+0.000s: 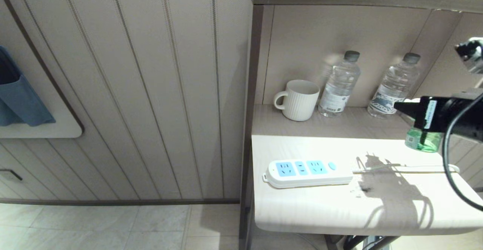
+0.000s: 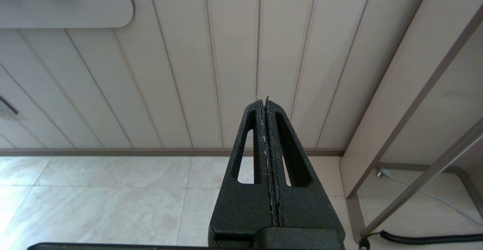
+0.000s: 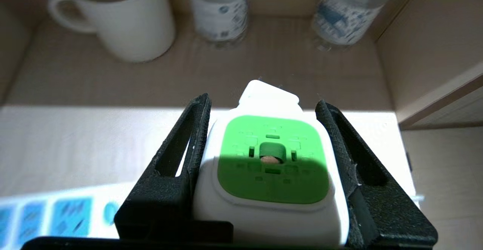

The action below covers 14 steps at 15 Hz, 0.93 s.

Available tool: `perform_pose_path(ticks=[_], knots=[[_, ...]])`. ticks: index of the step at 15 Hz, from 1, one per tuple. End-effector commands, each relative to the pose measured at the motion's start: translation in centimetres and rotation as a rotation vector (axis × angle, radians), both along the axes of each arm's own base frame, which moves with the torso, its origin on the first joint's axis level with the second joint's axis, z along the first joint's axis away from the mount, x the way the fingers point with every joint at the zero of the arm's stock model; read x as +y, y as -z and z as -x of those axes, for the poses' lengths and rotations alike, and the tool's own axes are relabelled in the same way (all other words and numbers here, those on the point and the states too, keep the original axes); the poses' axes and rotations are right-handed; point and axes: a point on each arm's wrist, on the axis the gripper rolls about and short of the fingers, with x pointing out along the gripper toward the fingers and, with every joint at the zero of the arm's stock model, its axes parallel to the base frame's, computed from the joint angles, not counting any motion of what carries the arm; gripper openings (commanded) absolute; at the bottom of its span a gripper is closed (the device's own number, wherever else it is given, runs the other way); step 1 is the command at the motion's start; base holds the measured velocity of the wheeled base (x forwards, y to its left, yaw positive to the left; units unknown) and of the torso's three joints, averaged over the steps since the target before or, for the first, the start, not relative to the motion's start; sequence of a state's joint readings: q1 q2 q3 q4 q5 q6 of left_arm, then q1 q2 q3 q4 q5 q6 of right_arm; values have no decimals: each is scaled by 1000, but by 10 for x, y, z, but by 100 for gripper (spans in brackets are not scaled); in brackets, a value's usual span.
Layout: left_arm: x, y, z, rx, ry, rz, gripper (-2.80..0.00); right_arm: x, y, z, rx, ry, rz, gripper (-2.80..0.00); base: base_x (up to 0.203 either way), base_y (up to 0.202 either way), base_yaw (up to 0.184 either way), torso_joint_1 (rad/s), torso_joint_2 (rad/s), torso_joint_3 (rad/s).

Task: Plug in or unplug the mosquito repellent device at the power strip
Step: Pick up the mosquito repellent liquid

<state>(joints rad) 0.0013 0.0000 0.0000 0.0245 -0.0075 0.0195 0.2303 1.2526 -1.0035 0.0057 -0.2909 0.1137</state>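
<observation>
R gripper (image 3: 264, 155) reaching in from right, clamped on mosquito repellent device (image 3: 269, 163), above table, L gripper (image 2: 266, 103) closed, idle.

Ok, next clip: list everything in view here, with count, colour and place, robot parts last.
power strip: one, white with light-blue sockets, on the table, nothing plugged in
mosquito repellent device: one, green and white, gripped above the table's right side
mug: one, white, on the shelf behind
water bottles: two, clear, right of the mug
blue cloth: one, on the wall at left
right gripper: black, shut on the device
left gripper: black, shut, parked low above the floor
</observation>
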Motion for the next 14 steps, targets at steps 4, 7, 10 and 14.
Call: perform_pose_path(ticks=[4, 7, 10, 14], knots=[[0, 0, 0, 2, 0, 0, -280, 3, -10, 31, 466, -113, 6, -280, 0, 0, 0, 0, 0, 0], [0, 0, 0, 2, 0, 0, -280, 13, -11, 36, 571, -232, -6, -280, 0, 0, 0, 0, 0, 0], [0, 0, 0, 2, 0, 0, -280, 20, -19, 50, 698, -411, -24, -280, 0, 0, 0, 0, 0, 0], [0, 0, 0, 2, 0, 1, -280, 25, -38, 53, 854, -570, -53, -280, 0, 0, 0, 0, 0, 0]])
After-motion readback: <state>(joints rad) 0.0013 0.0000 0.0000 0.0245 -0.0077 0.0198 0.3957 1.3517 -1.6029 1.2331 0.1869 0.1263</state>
